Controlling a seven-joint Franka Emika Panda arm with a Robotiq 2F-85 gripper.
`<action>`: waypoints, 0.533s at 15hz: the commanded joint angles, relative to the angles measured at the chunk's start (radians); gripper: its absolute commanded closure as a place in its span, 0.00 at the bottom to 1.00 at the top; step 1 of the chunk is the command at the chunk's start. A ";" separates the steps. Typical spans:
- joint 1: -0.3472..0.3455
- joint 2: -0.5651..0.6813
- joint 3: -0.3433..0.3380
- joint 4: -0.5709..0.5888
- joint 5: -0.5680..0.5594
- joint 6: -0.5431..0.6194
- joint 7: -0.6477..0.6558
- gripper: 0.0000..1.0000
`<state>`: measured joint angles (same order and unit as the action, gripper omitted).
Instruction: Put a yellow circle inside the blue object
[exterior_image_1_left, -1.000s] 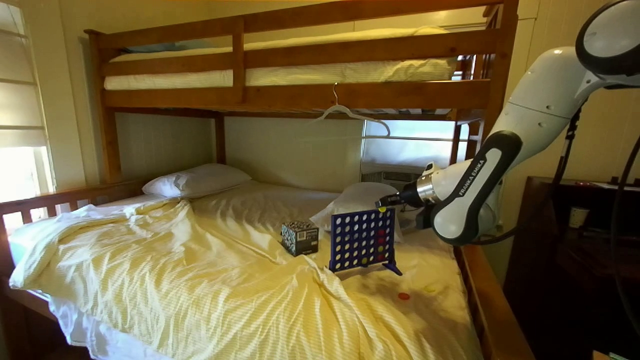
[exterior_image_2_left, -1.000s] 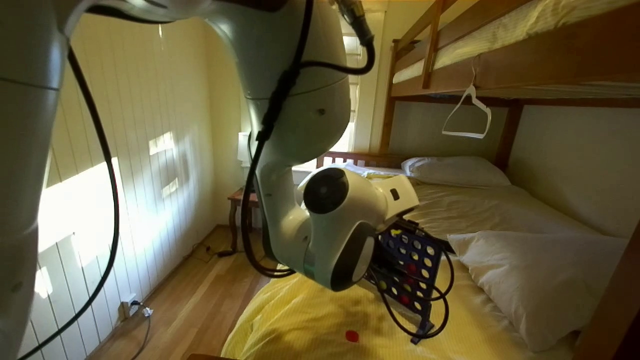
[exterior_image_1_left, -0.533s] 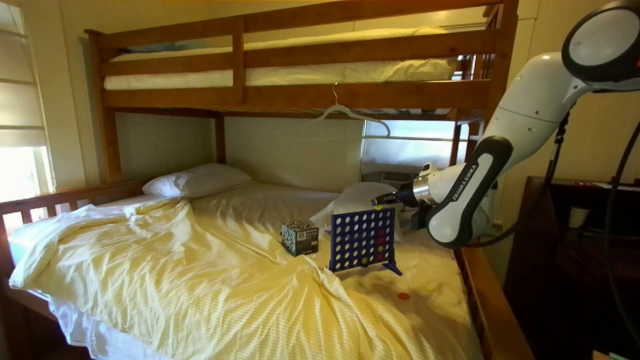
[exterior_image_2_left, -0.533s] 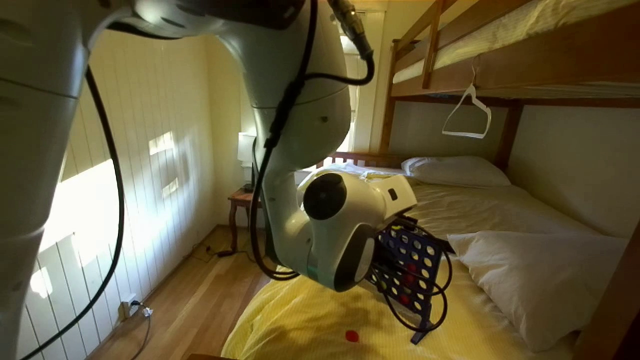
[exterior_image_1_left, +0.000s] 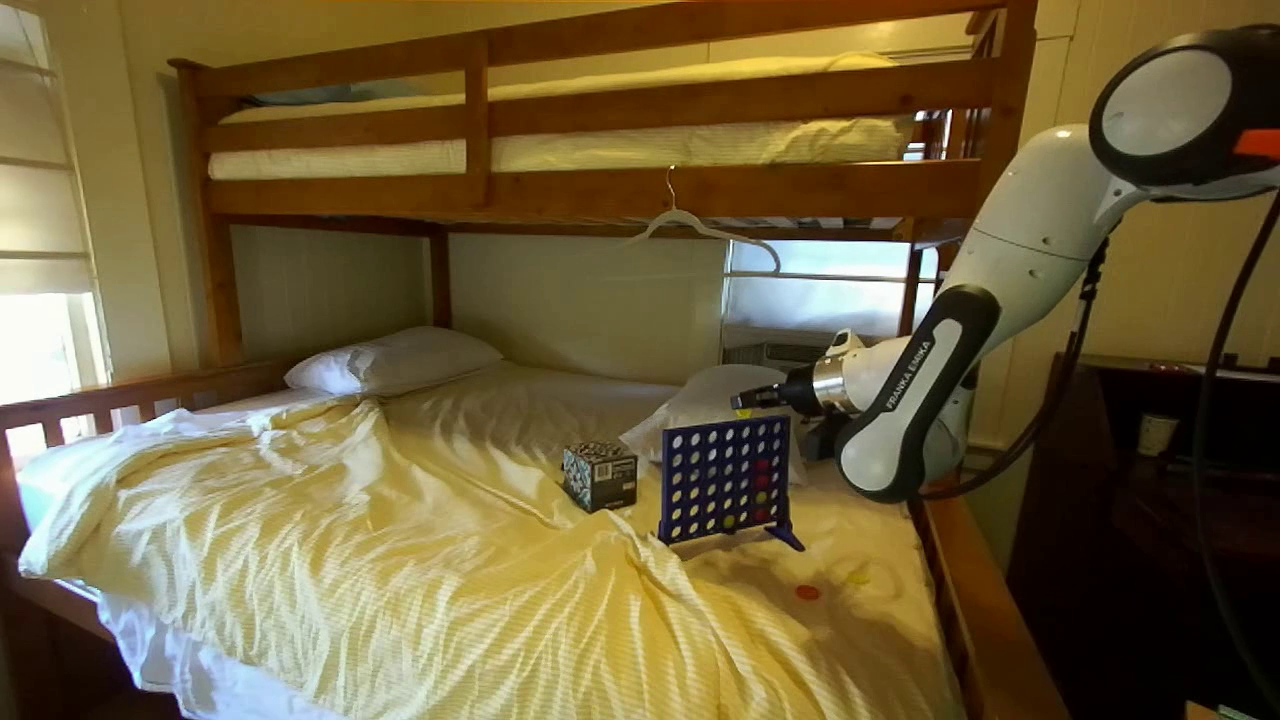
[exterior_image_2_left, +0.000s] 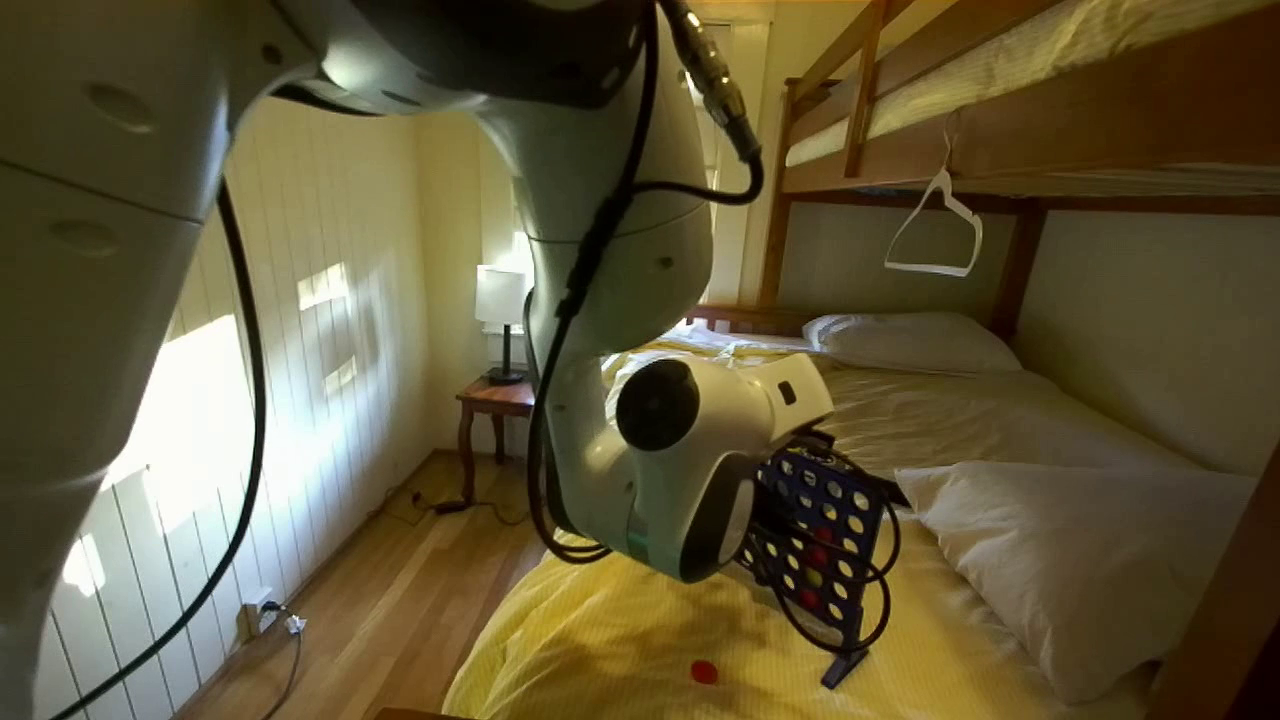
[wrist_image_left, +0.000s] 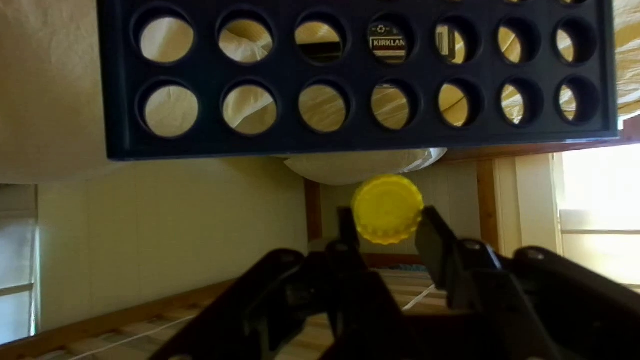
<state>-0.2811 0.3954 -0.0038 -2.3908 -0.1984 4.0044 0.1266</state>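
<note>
The blue object is an upright dark-blue game grid (exterior_image_1_left: 713, 484) on the bed, with several red and yellow discs in its right-hand columns. It also shows in an exterior view (exterior_image_2_left: 866, 545), partly behind the arm, and in the wrist view (wrist_image_left: 356, 73). My gripper (exterior_image_1_left: 745, 397) is just above the grid's top edge, right of its middle. In the wrist view the fingertips (wrist_image_left: 387, 220) are shut on the rims of a yellow disc (wrist_image_left: 387, 202). The disc is apart from the grid's edge there. It shows small under the fingertips in an exterior view (exterior_image_1_left: 743, 412).
A loose red disc (exterior_image_1_left: 807, 592) and a yellow disc (exterior_image_1_left: 858, 578) lie on the bed before the grid. A dark patterned box (exterior_image_1_left: 600, 476) stands left of it. A pillow (exterior_image_1_left: 690, 405) lies behind. A hanger (exterior_image_1_left: 680, 222) hangs from the upper bunk. Arm cables (exterior_image_2_left: 885, 600) loop near the grid.
My gripper, with the yellow disc in it, has moved left and slightly up along the grid's top edge. The arm has shifted with it. The grid has not moved.
</note>
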 joint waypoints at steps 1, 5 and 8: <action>0.022 0.038 -0.015 0.040 0.005 0.035 0.020 0.90; 0.028 0.052 -0.015 0.053 0.008 0.035 0.015 0.90; 0.031 0.058 -0.016 0.057 0.010 0.036 0.012 0.90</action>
<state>-0.2695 0.4294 -0.0046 -2.3580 -0.1980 4.0127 0.1268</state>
